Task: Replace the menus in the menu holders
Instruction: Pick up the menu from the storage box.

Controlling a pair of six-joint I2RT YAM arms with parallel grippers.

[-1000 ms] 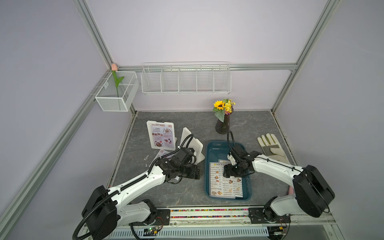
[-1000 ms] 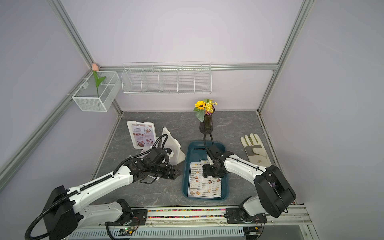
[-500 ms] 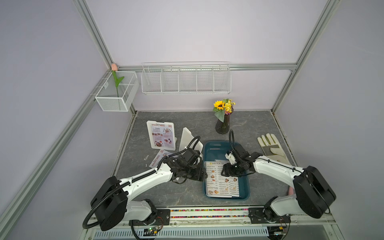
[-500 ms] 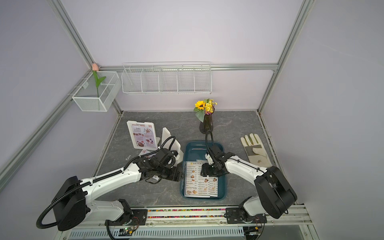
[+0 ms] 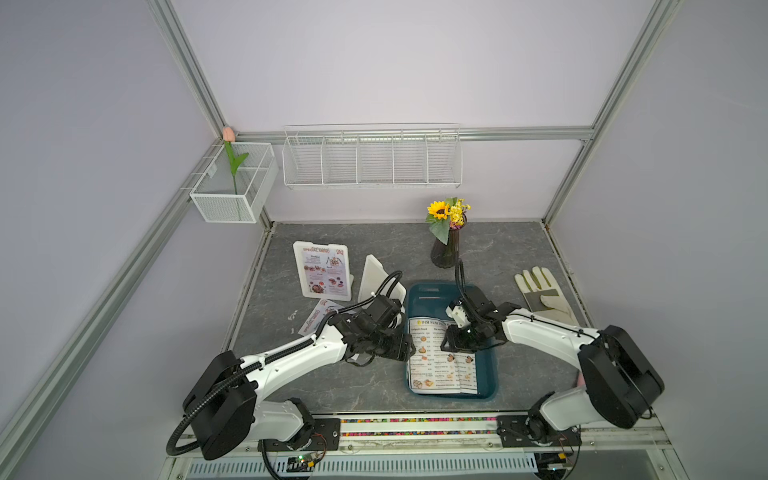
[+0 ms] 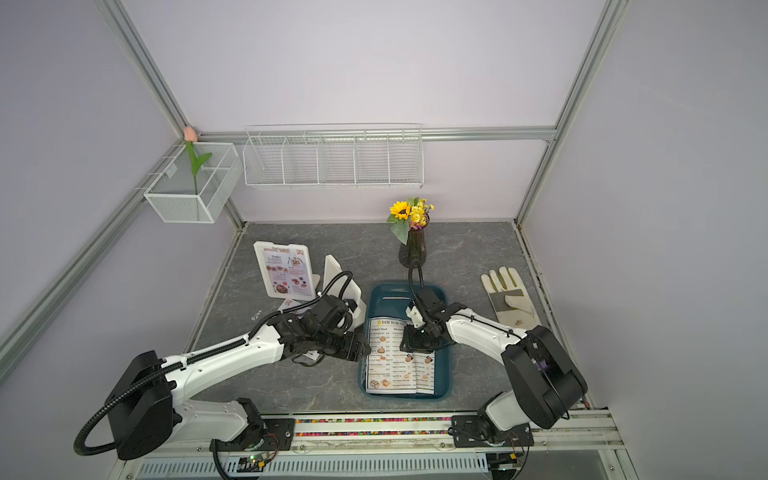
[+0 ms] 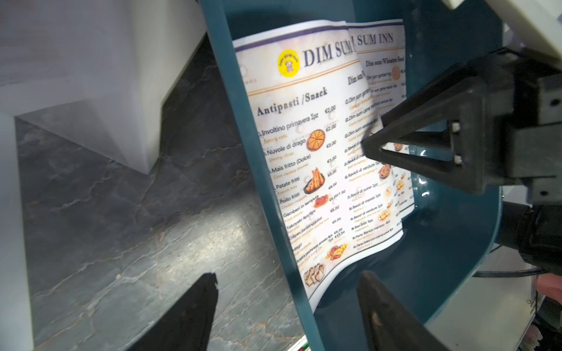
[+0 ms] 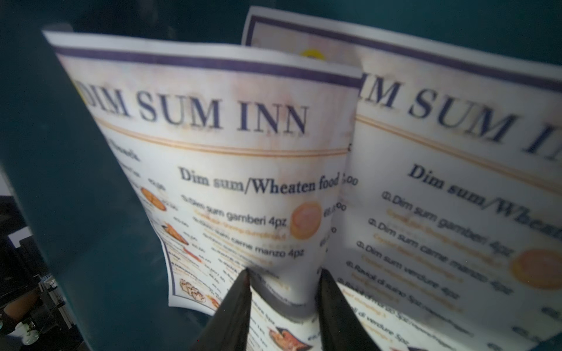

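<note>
Two white "DIM SUM INN" menus overlap in the teal tray [image 5: 432,289]; the upper menu [image 5: 428,357] lies left of the lower menu [image 5: 468,371]. My right gripper [image 8: 285,272] presses down on them, its jaws half closed, and a fold of the upper menu [image 8: 213,182] bulges between the fingers. My left gripper [image 7: 289,275] is open and straddles the tray's left wall [image 7: 261,170]. One menu holder [image 5: 324,270] stands upright showing a pink "SPECIAL MENU". The other holder [image 5: 374,278] stands beside it. A loose pink menu [image 5: 316,320] lies partly under the left arm.
A dark vase of sunflowers [image 5: 446,249] stands just behind the tray. A work glove [image 5: 540,295] lies to the tray's right. A wire rack [image 5: 372,158] and a mesh box with a tulip [image 5: 232,183] hang on the walls.
My left arm has swung right from beside the holders to the tray's left wall. The right jaws have narrowed, and the upper menu has slid left and buckled.
</note>
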